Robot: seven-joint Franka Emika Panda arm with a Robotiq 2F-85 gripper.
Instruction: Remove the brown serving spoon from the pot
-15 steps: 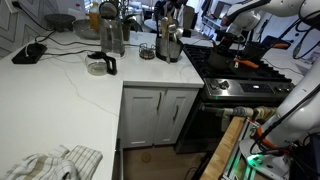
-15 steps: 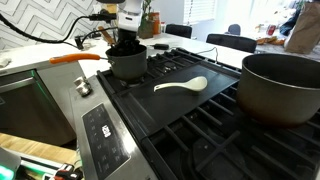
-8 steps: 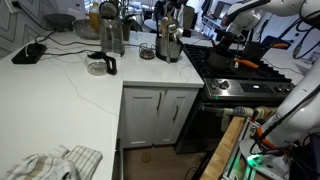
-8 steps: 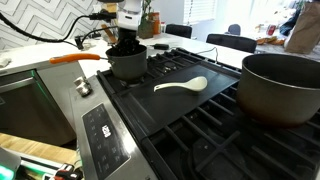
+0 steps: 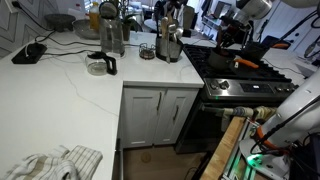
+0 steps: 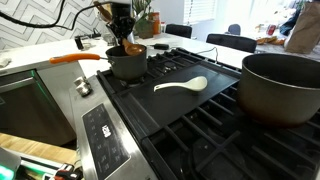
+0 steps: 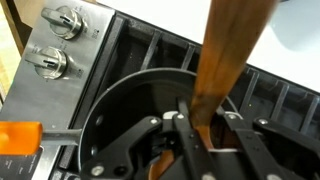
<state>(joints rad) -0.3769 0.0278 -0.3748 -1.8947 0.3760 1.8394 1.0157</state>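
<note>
The black pot [image 6: 127, 66] stands on the stove's front burner; it also shows in the wrist view [image 7: 115, 115] and in an exterior view [image 5: 228, 42]. My gripper [image 6: 122, 33] hangs just above the pot, shut on the brown serving spoon [image 6: 132, 47]. In the wrist view the gripper [image 7: 207, 118] clamps the wooden handle of the spoon [image 7: 225, 50], which runs up and out of the frame. The spoon's bowl end sits low between the fingers over the pot's opening, partly hidden by them.
A white spoon [image 6: 182, 86] lies on the stove top. A large dark pot [image 6: 281, 88] stands on a near burner. The smaller pot has an orange handle. Stove knobs [image 7: 58, 20] are on the front panel. Glass jugs [image 5: 168, 42] stand on the white counter.
My gripper has risen above the pot, lifting the brown spoon with it. The pots and the white spoon have not moved.
</note>
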